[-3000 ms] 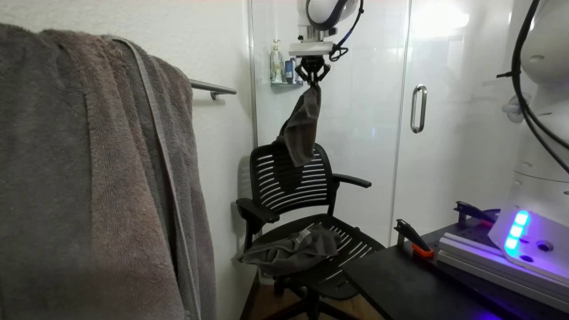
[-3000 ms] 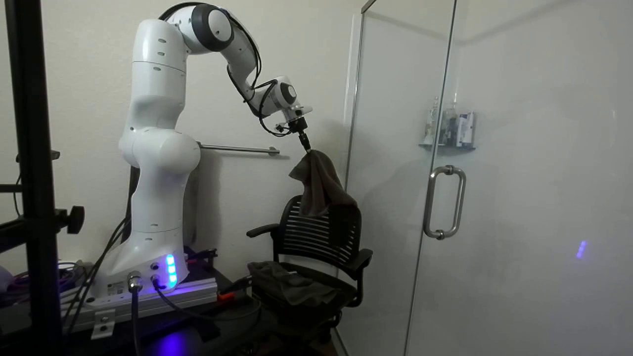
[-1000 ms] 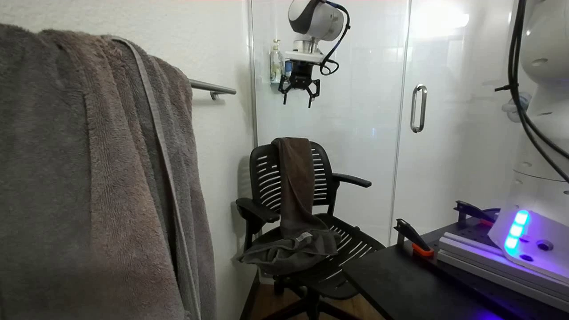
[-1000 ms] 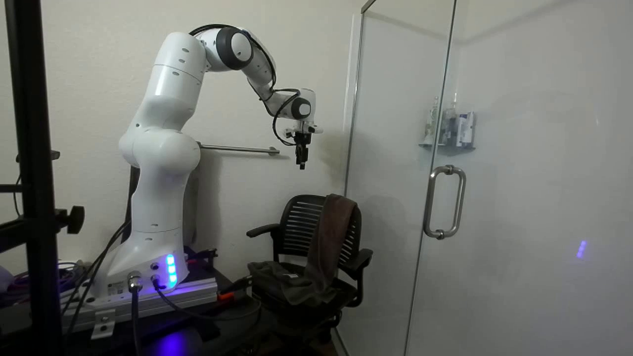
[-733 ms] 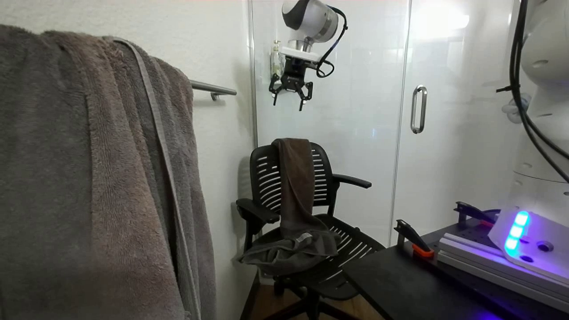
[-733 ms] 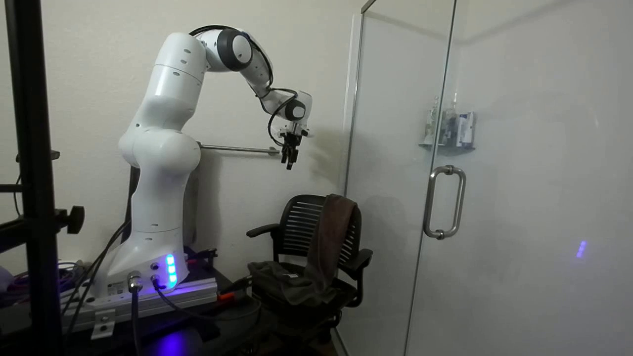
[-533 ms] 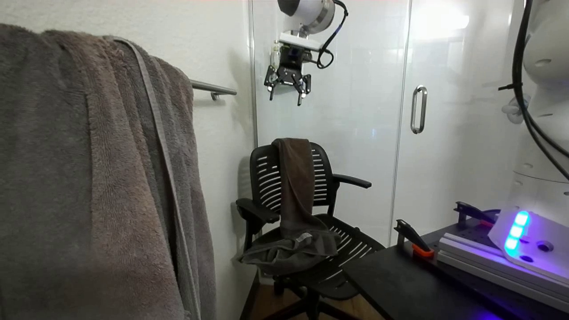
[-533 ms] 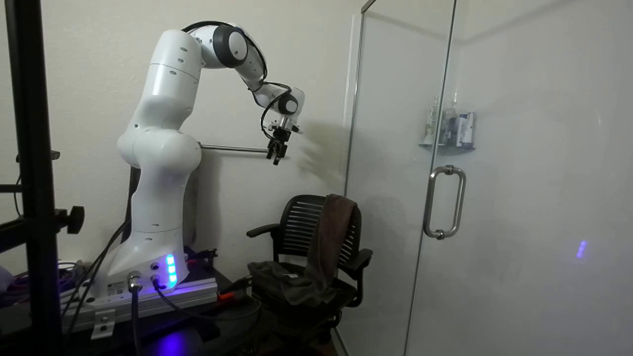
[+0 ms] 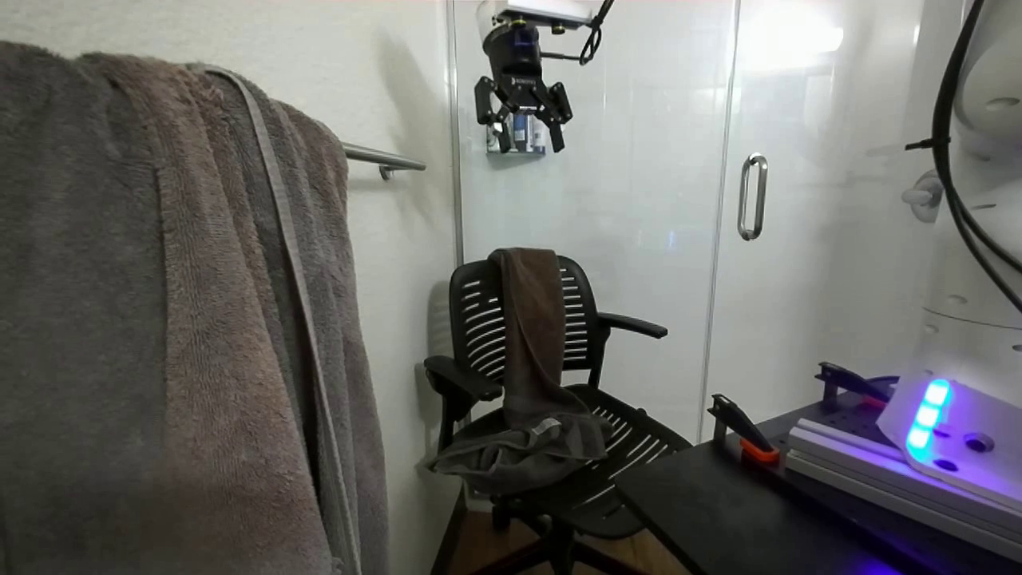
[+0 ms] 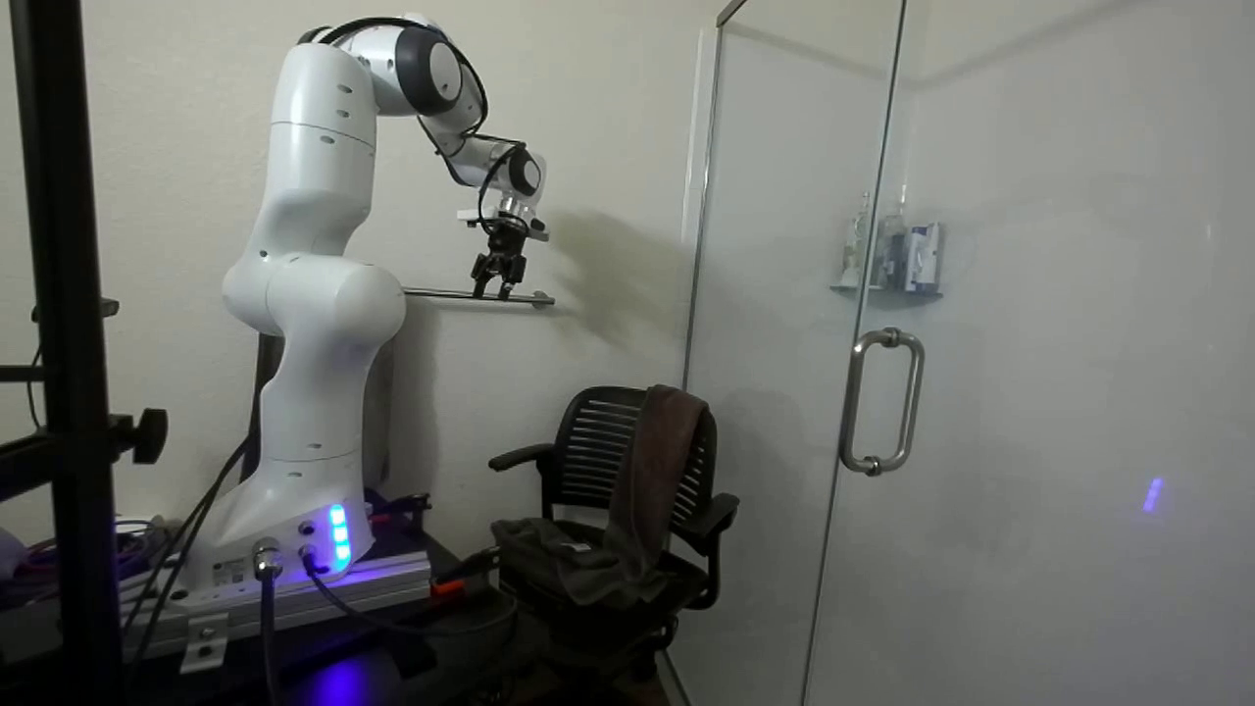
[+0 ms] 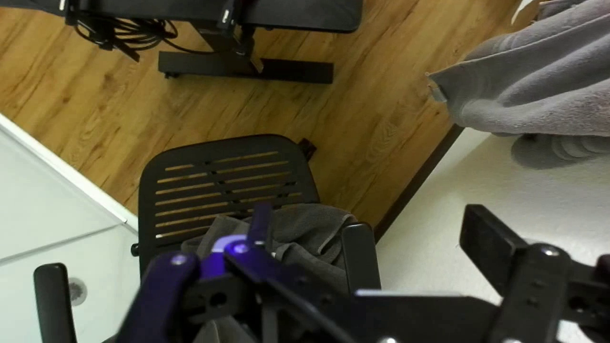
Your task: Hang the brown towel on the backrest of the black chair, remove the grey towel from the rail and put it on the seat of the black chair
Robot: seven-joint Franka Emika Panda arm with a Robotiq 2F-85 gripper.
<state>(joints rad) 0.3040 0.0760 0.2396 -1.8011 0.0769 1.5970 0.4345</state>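
Note:
The brown towel (image 9: 533, 311) hangs over the top of the backrest (image 9: 477, 315) of the black chair (image 10: 588, 461). Its lower end reaches down to the seat (image 9: 639, 435) and meets a rumpled dark grey cloth (image 9: 519, 459) lying there. A large grey towel (image 9: 231, 319) drapes over the rail (image 9: 383, 156) on the white wall; its lower corner also shows in the wrist view (image 11: 533, 90). High above the chair, my gripper (image 9: 531, 142) stands open with nothing between its fingers. In the wrist view the gripper (image 11: 369, 216) is spread wide, apart from both towels.
Glass shower panels with a metal handle (image 9: 752, 196) stand behind the chair. A black table (image 9: 718, 503) carries the arm's base and clamps (image 9: 742, 427). The chair's armrests (image 9: 632, 324) stick out at both sides. A dark upright stand (image 10: 69, 343) is near the camera.
Three seconds ago my gripper held the brown towel at the backrest. It has let go, opened and moved away, shifting toward the rail. The towel stays draped over the backrest.

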